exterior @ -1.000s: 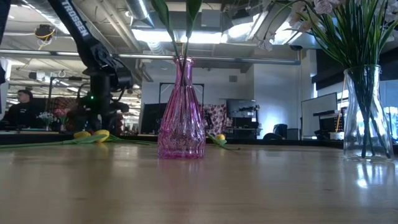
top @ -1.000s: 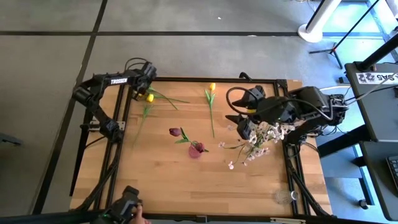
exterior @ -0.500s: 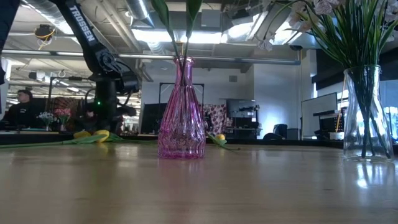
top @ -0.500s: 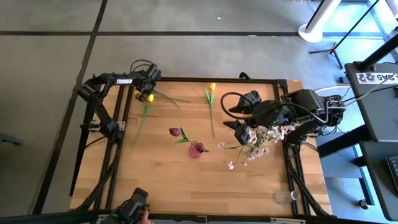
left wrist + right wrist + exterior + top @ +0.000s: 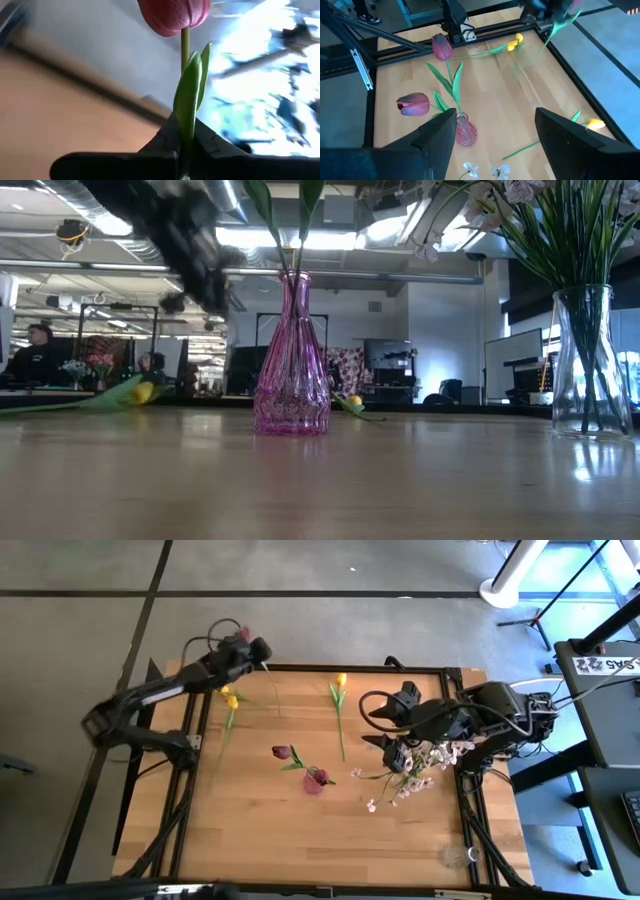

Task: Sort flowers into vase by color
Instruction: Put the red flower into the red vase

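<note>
From above, we see our left gripper [image 5: 252,643] raised at the table's far left corner, clamped on a red tulip [image 5: 243,633] whose head pokes just past the fingers. Yellow tulips [image 5: 229,697] lie on the wood below it; the pink vase [image 5: 314,781] with two red tulips stands well off toward the middle. Our right gripper [image 5: 392,735] waits beside the white sprays [image 5: 420,762].

From table level, the left arm is a blur up high, left of the vase [image 5: 291,360]; the clear vase [image 5: 584,360] stands at right.

Our left wrist shows the fingers [image 5: 165,142] closed high on the stem, tulip [image 5: 174,15] upright beyond them. With so long a stem free, it may swing or slip, we judge.

Our right wrist shows its fingers [image 5: 437,137] apart, vase [image 5: 463,131] between them farther off. Two blooms already crowd that narrow neck, so a third stem could snag and tip it
</note>
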Controlling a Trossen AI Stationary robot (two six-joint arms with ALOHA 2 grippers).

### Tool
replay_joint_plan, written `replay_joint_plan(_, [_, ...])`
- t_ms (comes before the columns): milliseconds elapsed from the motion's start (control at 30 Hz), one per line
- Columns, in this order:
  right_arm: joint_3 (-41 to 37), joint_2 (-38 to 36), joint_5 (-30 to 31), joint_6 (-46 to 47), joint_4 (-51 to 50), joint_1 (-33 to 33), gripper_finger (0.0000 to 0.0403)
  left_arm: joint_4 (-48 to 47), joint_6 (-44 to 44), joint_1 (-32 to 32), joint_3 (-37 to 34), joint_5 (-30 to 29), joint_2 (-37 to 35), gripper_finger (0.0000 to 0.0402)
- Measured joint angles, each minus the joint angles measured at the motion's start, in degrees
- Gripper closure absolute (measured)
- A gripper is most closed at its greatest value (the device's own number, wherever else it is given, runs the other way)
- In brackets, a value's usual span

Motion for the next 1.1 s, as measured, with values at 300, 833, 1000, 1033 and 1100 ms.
replay_joint_plan(300, [0.0, -1.4, -1.4, -2.1, -0.1, 2.2, 0.0134, 15.9, 39.4, -29.3, 0.1, -4.9, -21.1, 0.0401])
replay_joint_plan(833, [0.0, -1.4, 0.6, 0.7, -0.6, 8.1, 0.0134, 34.8, 60.1, -72.1, 0.1, -7.2, -23.5, 0.0401])
replay_joint_plan(1000, [0.0, -1.4, 0.0, 1.1, -0.5, 8.1, 0.0134, 39.6, 66.0, -80.2, 0.1, -8.2, -18.9, 0.0401])
replay_joint_plan(1033, [0.0, -1.4, 0.0, 1.1, -0.5, 8.1, 0.0134, 40.8, 67.7, -81.0, 0.1, -9.0, -17.0, 0.0401])
replay_joint_plan(1100, [0.0, -1.4, 0.0, 0.9, -0.5, 7.9, 0.0134, 43.5, 71.2, -81.3, 0.1, -11.0, -12.6, 0.0401])
